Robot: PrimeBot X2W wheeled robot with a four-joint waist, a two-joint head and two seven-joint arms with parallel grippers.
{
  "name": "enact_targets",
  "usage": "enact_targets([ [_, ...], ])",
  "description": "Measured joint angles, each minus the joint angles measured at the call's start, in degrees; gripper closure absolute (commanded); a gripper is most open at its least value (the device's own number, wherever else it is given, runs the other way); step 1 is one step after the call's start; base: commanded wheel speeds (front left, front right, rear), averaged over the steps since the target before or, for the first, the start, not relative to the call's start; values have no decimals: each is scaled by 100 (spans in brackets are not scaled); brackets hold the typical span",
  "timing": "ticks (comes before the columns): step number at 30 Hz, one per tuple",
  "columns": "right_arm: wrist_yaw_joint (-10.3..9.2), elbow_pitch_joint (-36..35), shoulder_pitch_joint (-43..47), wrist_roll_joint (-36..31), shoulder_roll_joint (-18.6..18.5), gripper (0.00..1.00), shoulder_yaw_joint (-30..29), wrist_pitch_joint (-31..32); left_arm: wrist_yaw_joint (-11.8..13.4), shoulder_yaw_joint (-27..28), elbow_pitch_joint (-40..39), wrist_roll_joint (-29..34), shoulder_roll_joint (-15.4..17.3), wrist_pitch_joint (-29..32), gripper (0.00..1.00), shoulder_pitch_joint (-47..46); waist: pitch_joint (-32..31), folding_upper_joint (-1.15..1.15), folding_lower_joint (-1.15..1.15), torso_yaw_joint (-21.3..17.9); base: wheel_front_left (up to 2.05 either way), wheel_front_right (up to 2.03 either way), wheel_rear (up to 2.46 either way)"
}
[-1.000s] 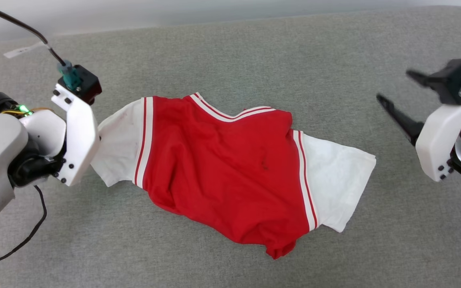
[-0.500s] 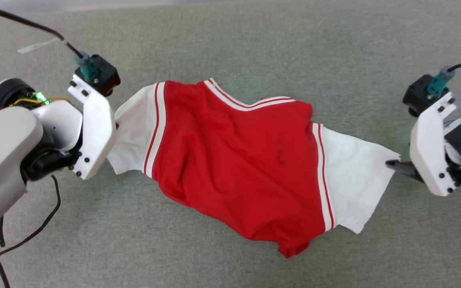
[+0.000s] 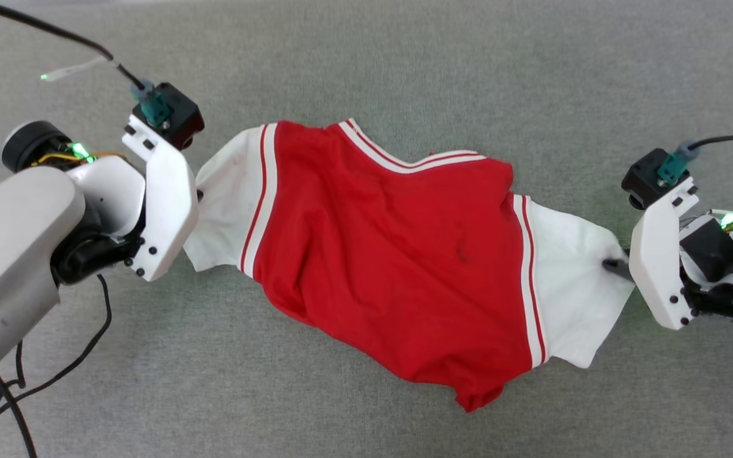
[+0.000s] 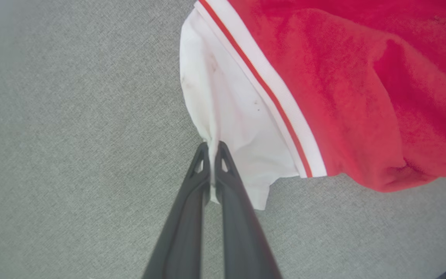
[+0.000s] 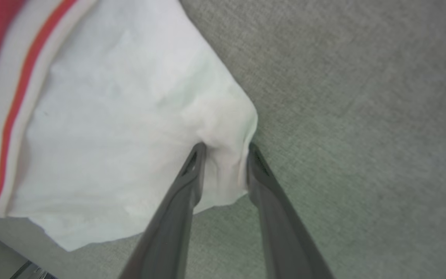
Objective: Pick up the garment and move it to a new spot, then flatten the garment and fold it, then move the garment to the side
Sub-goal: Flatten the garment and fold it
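The garment [image 3: 392, 254], a red jersey-style T-shirt with white short sleeves and red-and-white striped trim, lies on the grey woven surface [image 3: 404, 57] between the two arms. It runs slantwise across the head view, from upper left to lower right. A plain red face is up. The striped neckline is on the far side, and the rumpled hem comes to a point on the near side. The red body is wrinkled, with loose folds near the left sleeve [image 3: 226, 191].

The left arm [image 3: 10, 235] reaches in from the lower left of the head view. Its pale forearm slants up to a white wrist bracket that meets the outer edge of the left sleeve. The left claw [image 4: 211, 148] is closed, its two dark fingers pressed together on a pinch of white cloth at that sleeve's edge.

The right arm [image 3: 716, 286] comes in from the right edge, its white bracket just beside the right sleeve [image 3: 570, 286], and one dark fingertip [image 3: 613, 265] shows against the cloth. The right claw [image 5: 226, 148] has its fingers partway apart. They straddle a bunched corner of the sleeve hem, and both tips touch the cloth. I cannot tell whether that cloth is pinched firmly. A black cable [image 3: 90, 337] loops on the surface beneath the left arm.
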Motion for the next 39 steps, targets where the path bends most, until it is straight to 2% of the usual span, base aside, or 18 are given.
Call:
enact_targets([
  [4, 1, 47, -12, 64, -29, 100, 65, -628, -24, -5, 98, 10, -29, -188, 100, 82, -291, 0, 0, -29, 0, 0, 0],
  [9, 1, -263, -239, 152, -390, 100, 32, -1255, -46, 133, -53, 124, 41, -552, 100, 10, -651, 0, 0, -71, 0, 0, 0],
  [16, 1, -641, -767, 152, -857, 100, -279, -1778, 78, 550, -641, 247, 285, -1021, 100, -396, -876, 0, 0, -159, 0, 0, 0],
  [22, 1, -667, -1463, -40, -888, 100, -771, -1982, 199, 923, -911, 389, 348, -1223, 100, -939, -716, 0, 0, -216, 0, 0, 0],
  [28, 2, -279, -2577, -668, -601, 100, -1178, -1931, 264, 1332, -703, 535, 108, -1367, 100, -1781, -297, 0, 0, -228, 0, 0, 0],
  [39, 1, 869, -4720, -2113, 353, 100, -1746, -2280, 152, 1785, 502, 1116, -563, -1833, 100, -3524, 754, 0, 1, -192, 0, 0, 0],
])
